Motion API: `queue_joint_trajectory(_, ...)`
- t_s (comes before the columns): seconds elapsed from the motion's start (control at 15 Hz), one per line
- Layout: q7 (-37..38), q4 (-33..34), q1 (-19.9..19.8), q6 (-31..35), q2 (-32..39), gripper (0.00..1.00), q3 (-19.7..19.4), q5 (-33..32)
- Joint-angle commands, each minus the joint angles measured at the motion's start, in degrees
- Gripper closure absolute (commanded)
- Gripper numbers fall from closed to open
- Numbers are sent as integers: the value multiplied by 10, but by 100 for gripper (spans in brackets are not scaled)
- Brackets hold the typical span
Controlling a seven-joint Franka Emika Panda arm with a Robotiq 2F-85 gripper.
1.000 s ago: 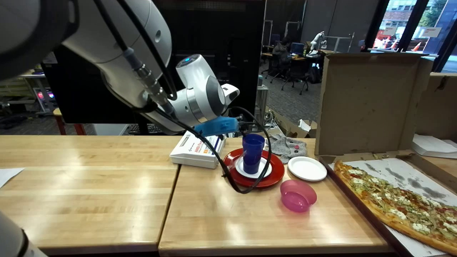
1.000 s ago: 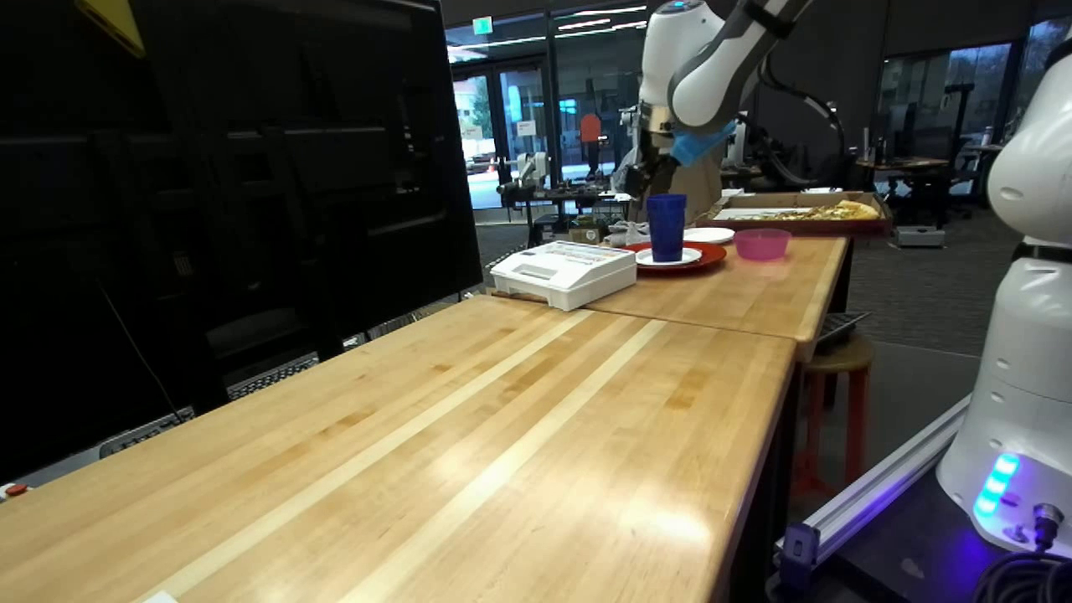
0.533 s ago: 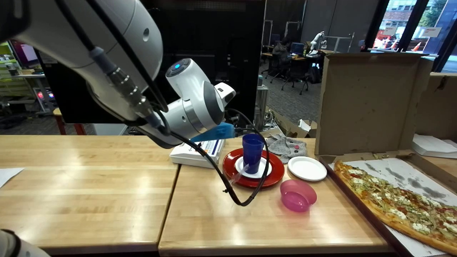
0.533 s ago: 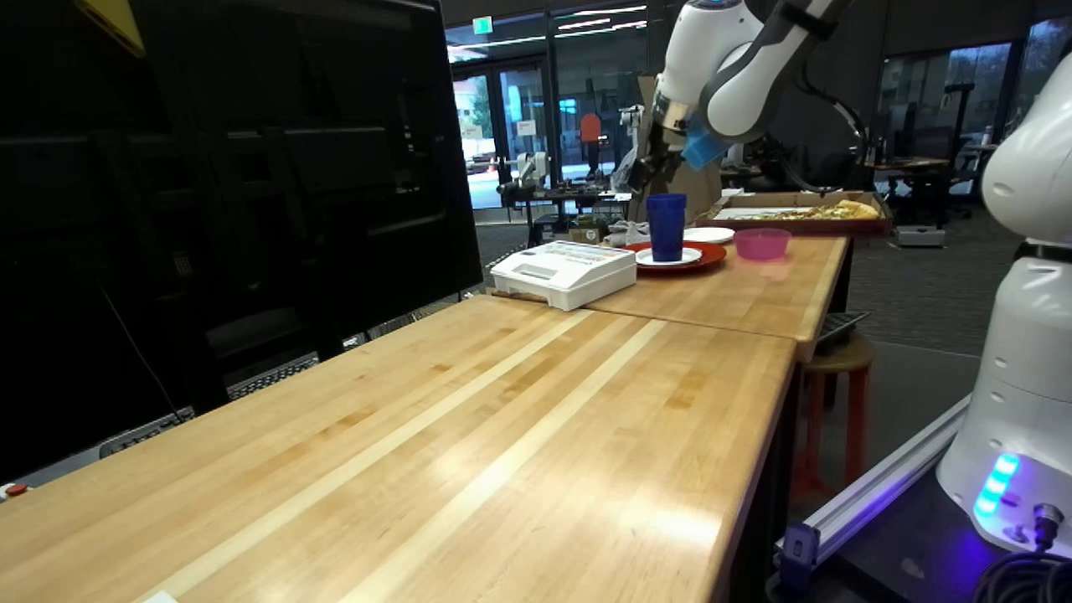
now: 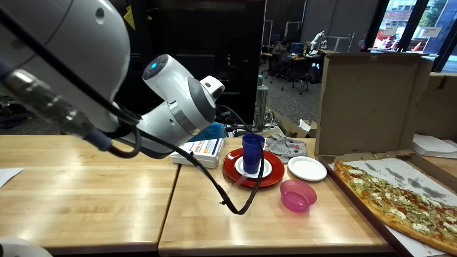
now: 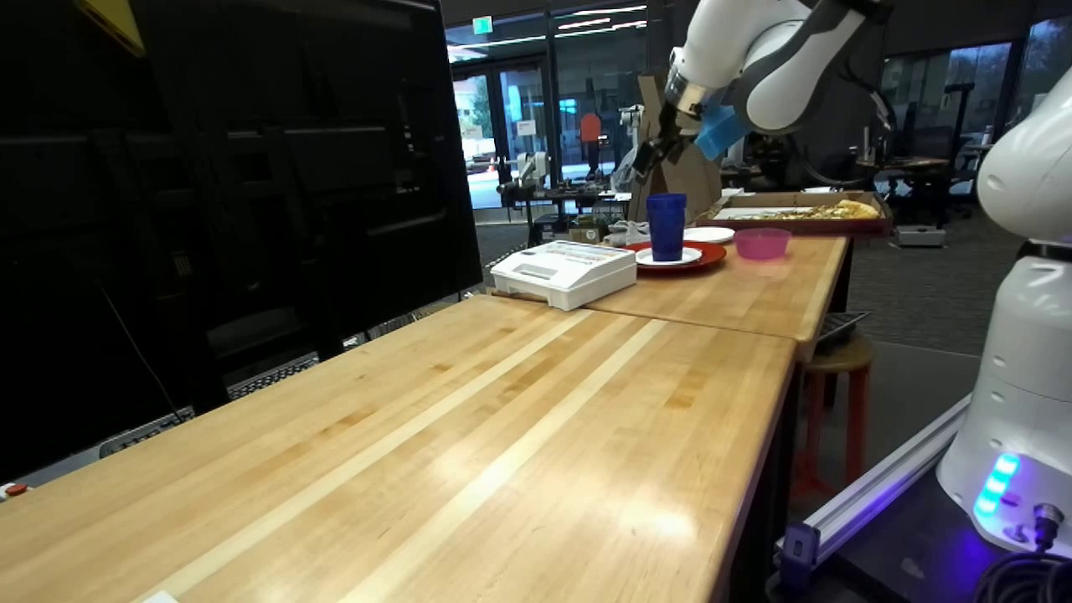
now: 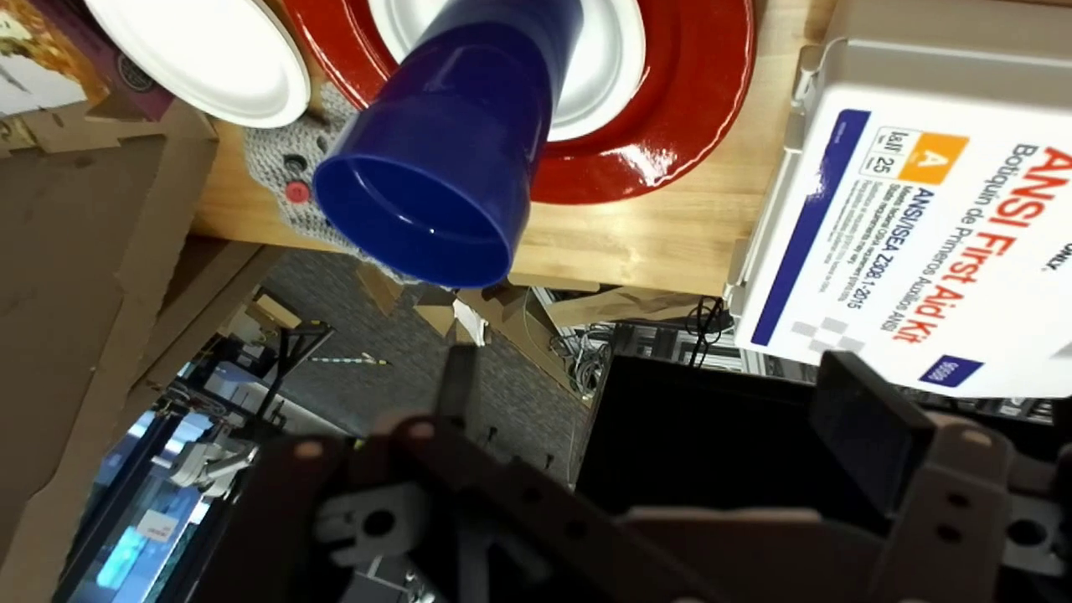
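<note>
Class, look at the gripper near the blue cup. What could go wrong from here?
1. The open gripper is near the tall blue cup; a nudge might tip it off the small white plate beneath it.
2. A black cable loops in front of the red plate in an exterior view; it could snag, though I cannot tell whether it touches anything.
3. The first aid box beside that plate might get bumped.

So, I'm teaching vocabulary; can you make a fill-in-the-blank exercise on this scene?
The small round plate beneath the tall blue plastic cup is coloured ____.
The white plastic case reads "ANSI First Aid ____".
The food in the open brown cardboard box is ____.
The black fingers hold ____.
Missing words: white; Kit; pizza; nothing.
</note>
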Motion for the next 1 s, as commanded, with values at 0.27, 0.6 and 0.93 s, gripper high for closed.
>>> queue_joint_trajectory(0.27, 113, -36, -77, 47, -60, 0, 56, -106)
queue_joint_trajectory(0.6, 113, -41, -78, 47, -67, 0, 57, -106)
queue_joint_trajectory(0.93, 113, -41, -78, 47, -67, 0, 57, -106)
